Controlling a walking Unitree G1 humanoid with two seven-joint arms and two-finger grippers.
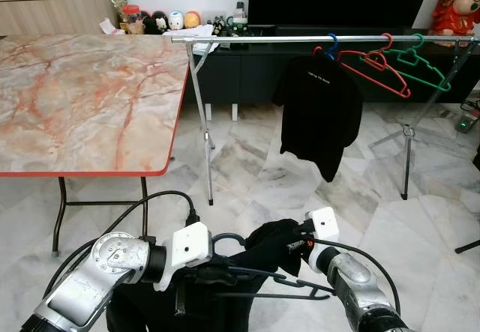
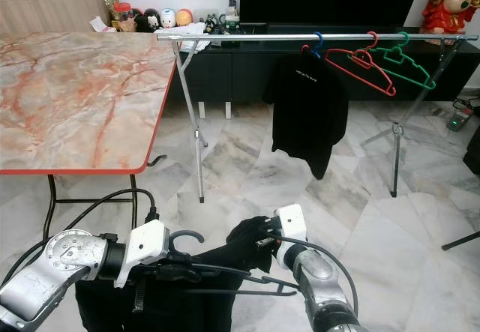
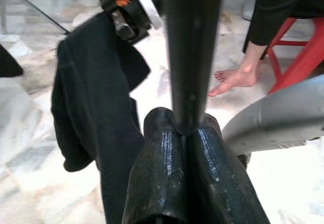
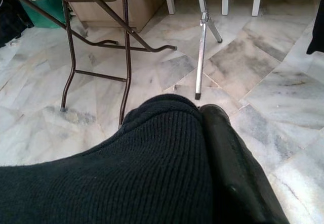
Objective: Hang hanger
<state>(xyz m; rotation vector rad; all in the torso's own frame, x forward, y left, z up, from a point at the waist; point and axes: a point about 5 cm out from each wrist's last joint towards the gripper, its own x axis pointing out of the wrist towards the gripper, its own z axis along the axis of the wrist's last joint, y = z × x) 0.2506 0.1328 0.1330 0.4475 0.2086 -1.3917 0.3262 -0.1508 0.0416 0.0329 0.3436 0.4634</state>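
A black hanger carrying a black knit garment is held low in front of me, well below and short of the silver rail. My left gripper is shut on the hanger's bar, the fingertips pressed together around it. My right gripper is shut on a fold of the garment, with one black finger showing beside the cloth. The rest of the garment hangs down beneath both arms.
On the rail hang a black T-shirt on a blue hanger, a red hanger and a green hanger. A marble-top table stands at the left. A person's bare foot rests by a red stool.
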